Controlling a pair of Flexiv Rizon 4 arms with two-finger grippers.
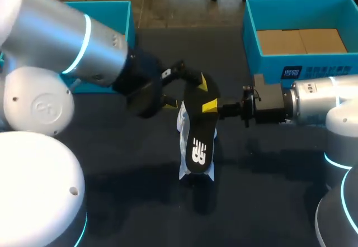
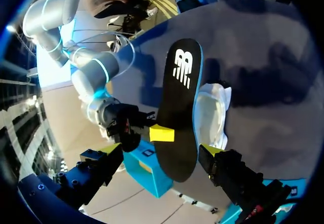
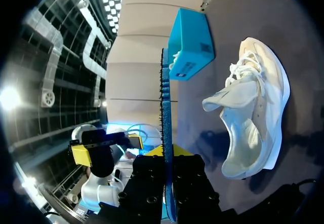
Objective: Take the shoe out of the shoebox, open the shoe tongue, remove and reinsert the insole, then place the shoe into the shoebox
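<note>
One dark table carries everything. At its far side you see a blue box on the right and a second blue box on the left. The white shoe is outside both boxes, on the table between the two arms. The black insole is out of the shoe and held in the air just above it. The right gripper is clamped on the edge of the insole. The left gripper has its fingers spread wide, both above the insole, not pinching it.
</note>
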